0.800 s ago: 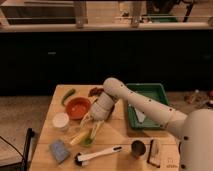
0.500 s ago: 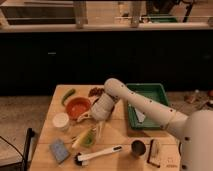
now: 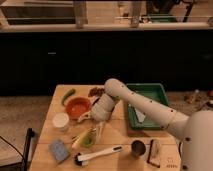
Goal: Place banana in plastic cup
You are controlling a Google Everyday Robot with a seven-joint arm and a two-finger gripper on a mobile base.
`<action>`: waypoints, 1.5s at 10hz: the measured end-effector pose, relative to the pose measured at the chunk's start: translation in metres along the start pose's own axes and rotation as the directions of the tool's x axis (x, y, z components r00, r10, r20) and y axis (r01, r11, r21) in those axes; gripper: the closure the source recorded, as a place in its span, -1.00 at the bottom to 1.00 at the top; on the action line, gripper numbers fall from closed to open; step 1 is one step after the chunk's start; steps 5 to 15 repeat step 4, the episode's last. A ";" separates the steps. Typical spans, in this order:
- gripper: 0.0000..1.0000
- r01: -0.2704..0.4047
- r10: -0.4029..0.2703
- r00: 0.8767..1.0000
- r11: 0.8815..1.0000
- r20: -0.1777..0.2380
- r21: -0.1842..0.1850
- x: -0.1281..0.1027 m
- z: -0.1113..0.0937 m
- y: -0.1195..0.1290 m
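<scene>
The yellow banana (image 3: 86,138) lies on the wooden table (image 3: 115,135), beside something green, just below my gripper. My gripper (image 3: 94,122) hangs at the end of the white arm (image 3: 135,100) and points down at the banana's upper end. The white plastic cup (image 3: 61,121) stands upright to the left of the gripper, a short way from the banana. The gripper does not touch the banana.
An orange bowl (image 3: 78,106) sits just above the cup, with a green pepper (image 3: 68,96) behind it. A blue sponge (image 3: 59,150), a white brush (image 3: 100,154) and a metal cup (image 3: 137,148) line the front. A green tray (image 3: 145,105) stands at right.
The gripper stays over the banana's upper end with only a slight shift. The banana and cup are where they were.
</scene>
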 end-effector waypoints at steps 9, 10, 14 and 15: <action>-0.60 -0.003 0.004 0.999 1.000 -0.040 0.016 0.000 -0.001 0.004; -0.60 -0.003 0.004 0.999 1.000 -0.040 0.016 0.000 -0.001 0.004; -0.60 -0.003 0.004 0.999 1.000 -0.040 0.016 0.000 -0.001 0.004; -0.60 -0.003 0.004 0.999 1.000 -0.040 0.016 0.000 -0.001 0.004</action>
